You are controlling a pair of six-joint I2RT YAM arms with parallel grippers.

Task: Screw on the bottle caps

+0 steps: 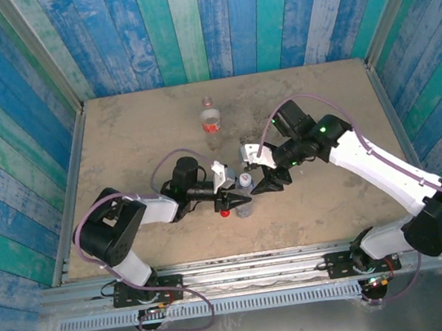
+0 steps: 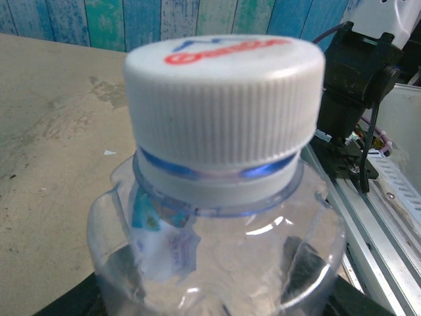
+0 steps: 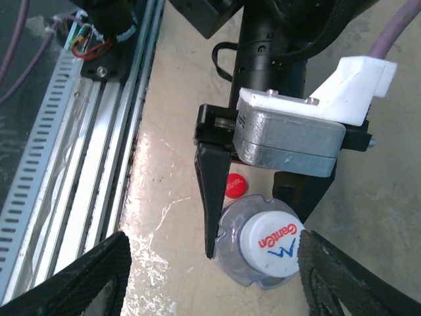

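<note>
Left claw (image 3: 258, 227) grips the plain bottle (image 3: 230, 263) under its white cap (image 3: 271, 243); right claw (image 1: 264, 182), spread wide, just beside.

Cap: white cap (image 2: 223, 105), ribbed, red lettering on top, sitting on the neck.
Bottle: clear bottle (image 2: 217, 263), blue ring (image 2: 164, 166) under the cap.
Left: tan table (image 2: 52, 164).
Behind: blue-green plank wall (image 2: 131, 23).
Right: black arm hardware (image 2: 352, 85) above a metal rail (image 2: 388, 217).
</note>
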